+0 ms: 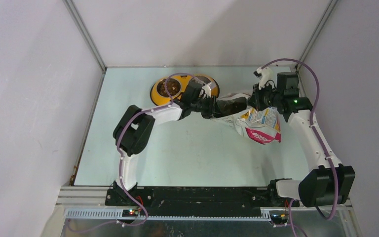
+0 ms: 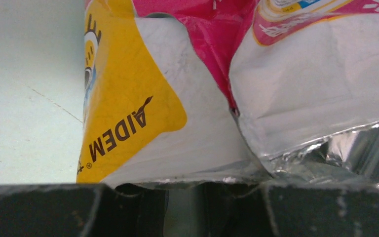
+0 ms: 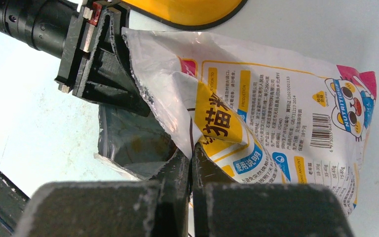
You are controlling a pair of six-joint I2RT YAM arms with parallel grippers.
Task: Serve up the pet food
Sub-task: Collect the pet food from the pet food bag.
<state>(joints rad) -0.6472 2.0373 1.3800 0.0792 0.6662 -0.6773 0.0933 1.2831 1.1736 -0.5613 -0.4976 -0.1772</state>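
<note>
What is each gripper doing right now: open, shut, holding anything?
Left gripper: slightly open inside the mouth of the food bag.
Right gripper: shut, pinching the lip of the food bag.

Right pincer [image 3: 191,170] clamped on foil bag [image 3: 281,108] rim, left pincer [image 3: 131,81] slightly open inside bag mouth

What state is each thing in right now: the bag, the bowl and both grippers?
foil bag: lying down, mouth pulled open.
double bowl: upright, kibble in one cup, other cup mostly hidden.
left gripper: slightly open inside the bag's mouth.
right gripper: shut on the bag's rim.
</note>
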